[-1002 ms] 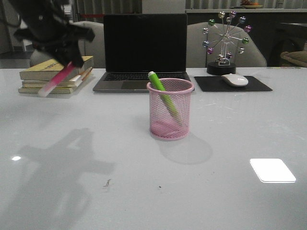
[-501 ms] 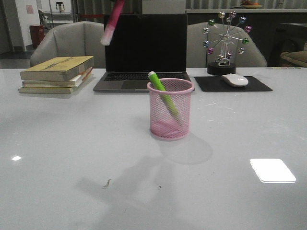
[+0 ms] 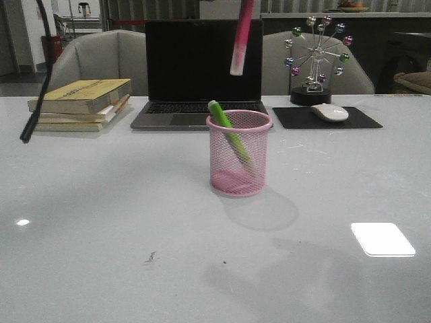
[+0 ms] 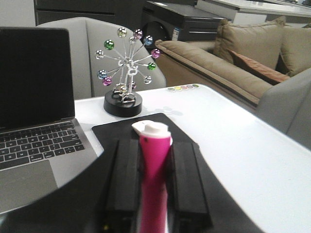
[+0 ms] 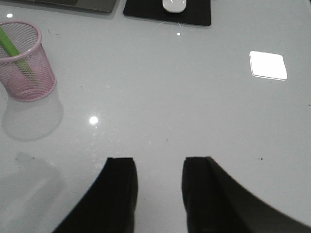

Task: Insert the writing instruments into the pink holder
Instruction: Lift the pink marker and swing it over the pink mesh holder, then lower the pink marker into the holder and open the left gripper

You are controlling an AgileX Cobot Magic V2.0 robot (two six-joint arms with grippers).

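**A:** How far along was it?

**B:** About halfway, I'd judge. The green marker already leaned inside the pink holder, its white end poking over the rim at about 10 o'clock. The pink marker was not in yet; it hung cap-down in the air at 12 o'clock from the cup, well above the rim.

**A:** Who held it?

**B:** The left gripper, its fingers clamped on the pink barrel in the wrist view. The right gripper had its fingers spread with nothing between them, well above the table, the cup off at its 10 o'clock.

**A:** And compared with half a second before?

**B:** The pink marker had travelled from above the laptop's left edge across to nearly over the cup, and stood closer to vertical. The cup and green marker hadn't shifted. Lowering and release remained.
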